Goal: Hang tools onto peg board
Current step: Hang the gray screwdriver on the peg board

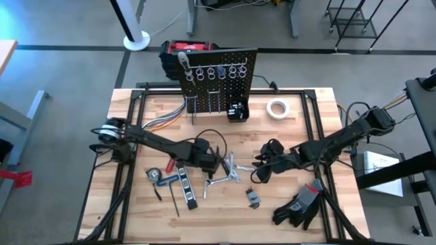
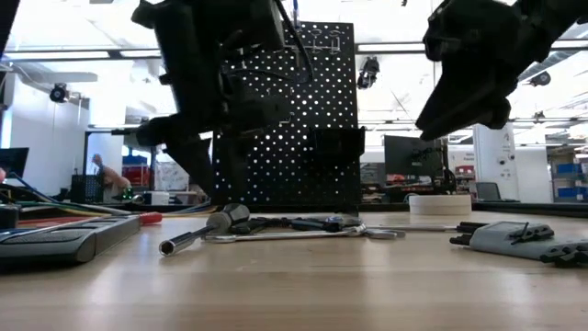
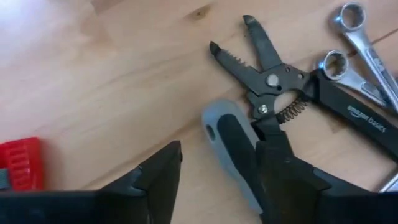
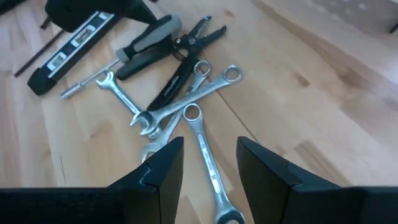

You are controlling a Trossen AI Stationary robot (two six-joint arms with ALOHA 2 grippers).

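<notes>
Left wrist view: the left gripper hangs low over the wooden table with its fingers parted and nothing clamped between them. One finger sits right against the grey-and-black handle of a driver beside the black pliers, the other finger stands off to the far side over bare wood. Just ahead of the fingertips lie the pliers' open jaws, and beyond them the ring ends of silver wrenches.

In the right wrist view, the right gripper hovers above the same pile, fingers part open and empty, a wrench shaft running between and below them (no contact visible). Past it lies a small level.

From overhead, the peg board stands upright well beyond both grippers at the table's back edge.
</notes>
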